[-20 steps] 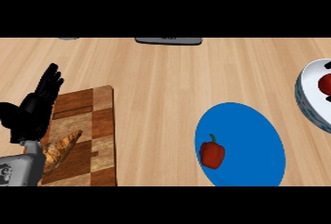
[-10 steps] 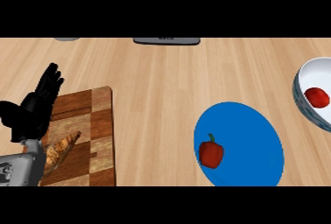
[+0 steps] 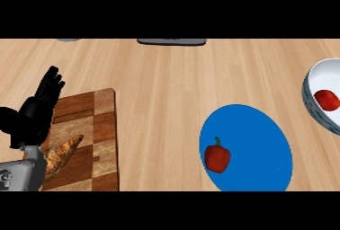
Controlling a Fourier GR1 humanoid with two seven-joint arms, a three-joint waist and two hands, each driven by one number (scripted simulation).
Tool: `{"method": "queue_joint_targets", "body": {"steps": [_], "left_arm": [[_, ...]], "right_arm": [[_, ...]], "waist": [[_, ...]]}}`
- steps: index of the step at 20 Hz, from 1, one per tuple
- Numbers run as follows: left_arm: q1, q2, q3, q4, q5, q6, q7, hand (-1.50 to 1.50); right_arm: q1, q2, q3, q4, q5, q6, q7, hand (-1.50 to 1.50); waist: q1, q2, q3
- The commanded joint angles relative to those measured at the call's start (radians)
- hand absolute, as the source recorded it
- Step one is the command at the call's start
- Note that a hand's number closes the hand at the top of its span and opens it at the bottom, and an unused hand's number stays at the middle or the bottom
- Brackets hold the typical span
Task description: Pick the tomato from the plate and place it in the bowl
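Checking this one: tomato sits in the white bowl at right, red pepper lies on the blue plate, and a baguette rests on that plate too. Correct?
Not quite. The baguette rests on the wooden cutting board at left, not on the blue plate, as the head view shows. The tomato in the white bowl and the red pepper are right.

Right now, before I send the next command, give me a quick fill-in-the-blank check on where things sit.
1. The tomato lies inside the white ____.
2. The red pepper lies on the ____ plate.
3. The bread lies on the wooden ____ board.
4. The left hand shows at the view's left edge with its fingers ____.

Missing words: bowl; blue; cutting; open
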Motion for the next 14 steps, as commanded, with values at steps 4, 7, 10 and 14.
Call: {"method": "queue_joint_targets", "body": {"steps": [4,7,10,14], "left_arm": [[-0.007,-0.008,0.013,0.016,0.012,0.004,-0.007,0.0],[-0.002,0.017,0.02,-0.001,0.013,-0.011,0.008,0.0],[0.021,0.0,0.02,0.012,0.003,0.007,-0.023,0.0],[0.007,0.003,0.006,-0.005,0.001,-0.001,0.003,0.0]], "right_arm": [[0.08,-0.101,-0.047,0.035,-0.055,0.227,-0.047,-1.5],[0.1,-0.097,-0.061,0.037,-0.079,0.294,-0.026,-1.5],[0.104,-0.119,-0.088,0.019,-0.114,0.333,-0.01,-1.5],[0.09,-0.133,-0.117,0.004,-0.157,0.38,0.048,-1.5]], "waist": [[-0.013,0.005,0.005],[-0.012,0.0,0.007],[-0.019,0.0,0.008],[-0.02,-0.001,0.011]]}}
